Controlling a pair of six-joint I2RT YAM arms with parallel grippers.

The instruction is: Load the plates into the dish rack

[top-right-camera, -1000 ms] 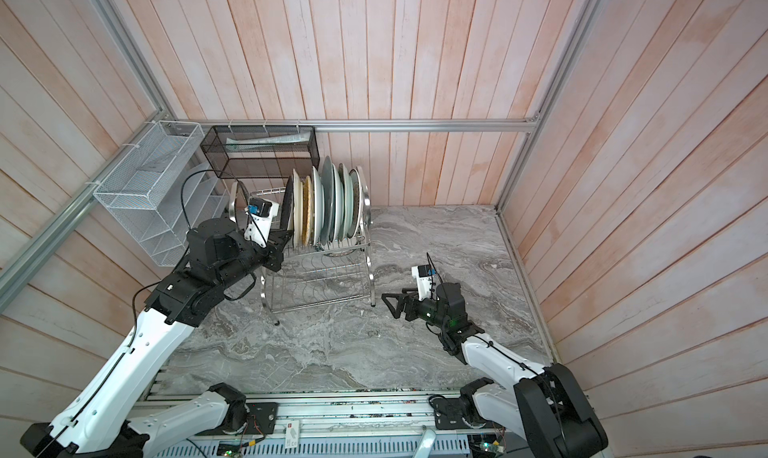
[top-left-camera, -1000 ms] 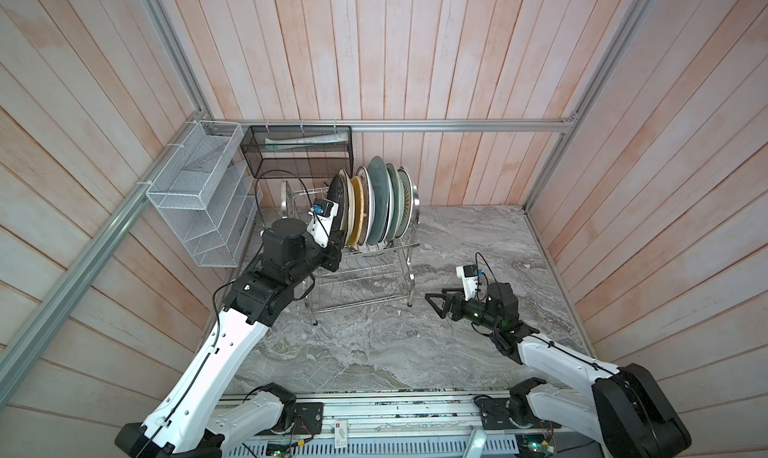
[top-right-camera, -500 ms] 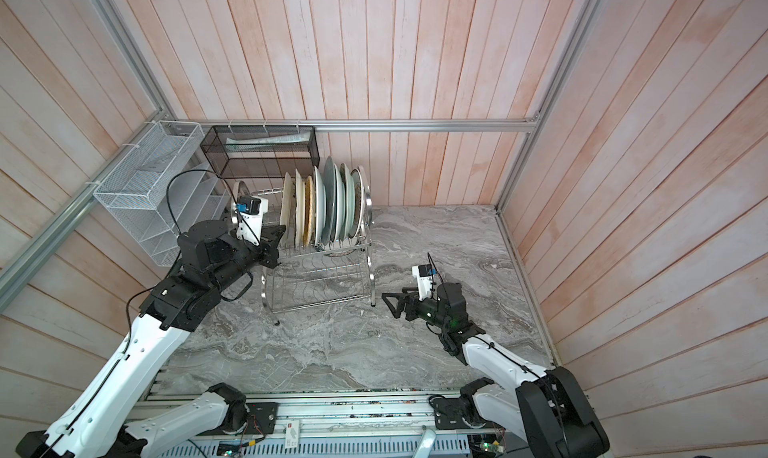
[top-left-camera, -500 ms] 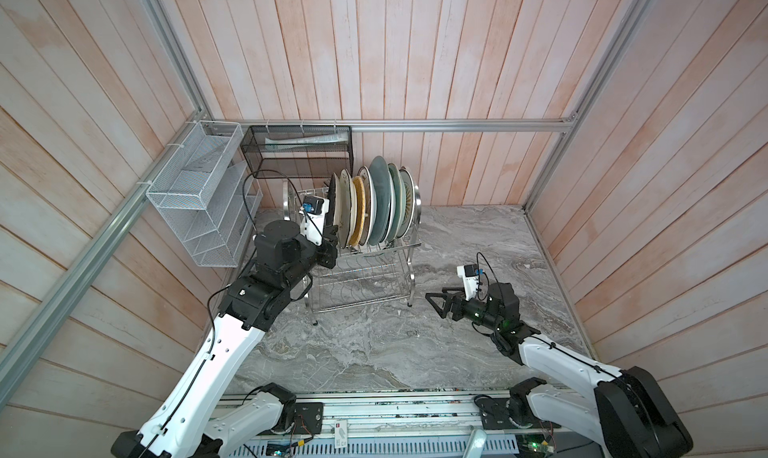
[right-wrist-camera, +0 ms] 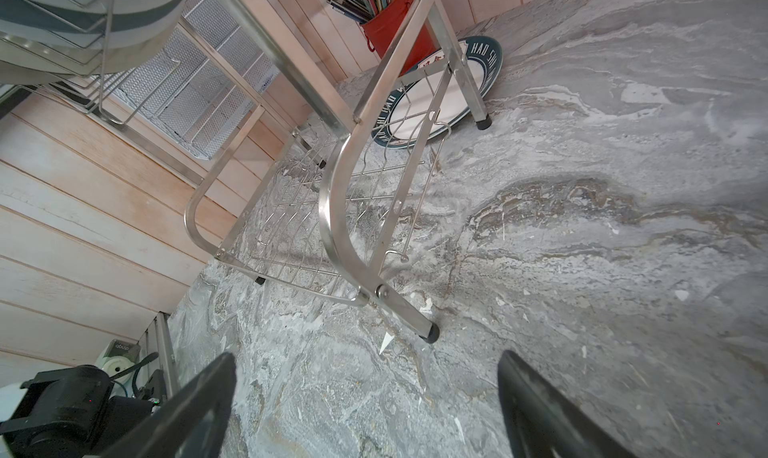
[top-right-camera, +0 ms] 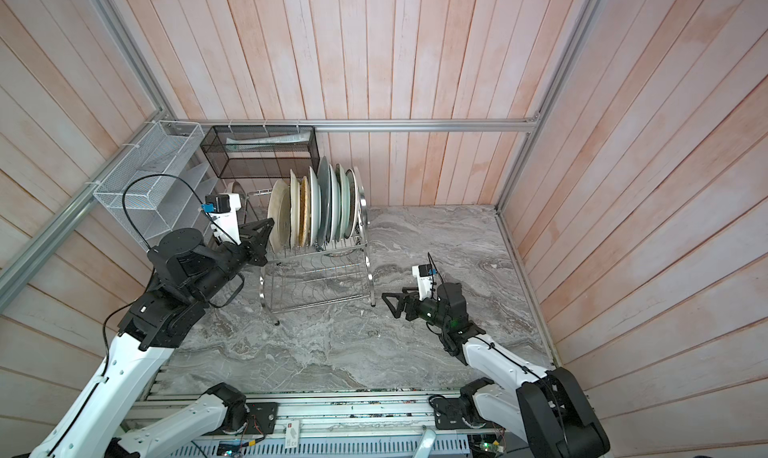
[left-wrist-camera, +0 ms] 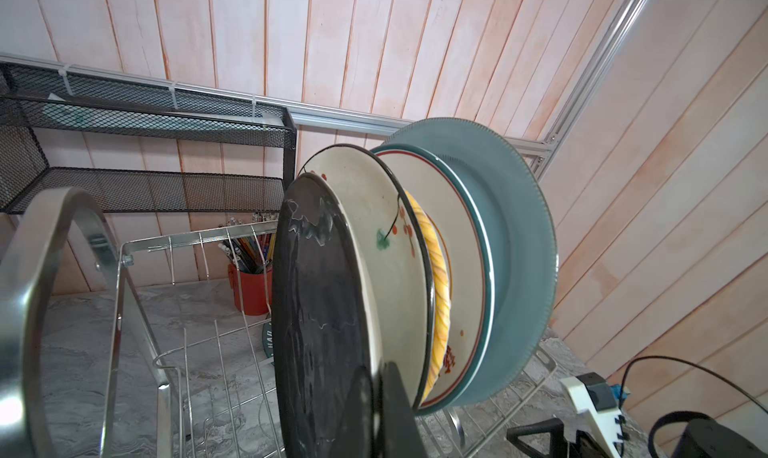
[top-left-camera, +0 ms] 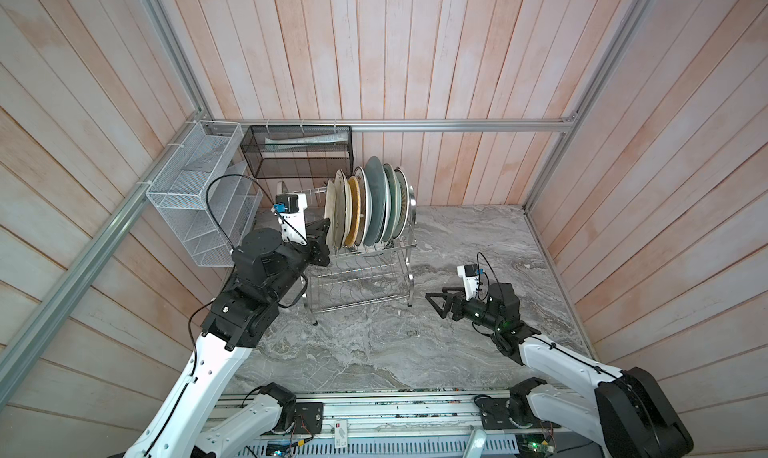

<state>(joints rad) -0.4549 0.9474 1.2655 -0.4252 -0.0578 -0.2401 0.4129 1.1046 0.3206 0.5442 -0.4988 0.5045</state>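
Here the dish rack [top-left-camera: 365, 277] stands near the table's [top-left-camera: 374, 352] back-left corner, its upper tier holding the plates [top-left-camera: 376, 202] on edge. The black plate [left-wrist-camera: 316, 310] ends the row's left side, lower rim pinched by the closed left gripper [left-wrist-camera: 376, 418]. The right gripper [top-left-camera: 434, 306] gapes empty.

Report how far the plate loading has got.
Done: a row of plates stands upright in the dish rack, top tier. In hand: the left gripper is shut on the black plate at the row's end. Left: a navy-rimmed plate lies on the table beside the rack; the right gripper is open, empty.
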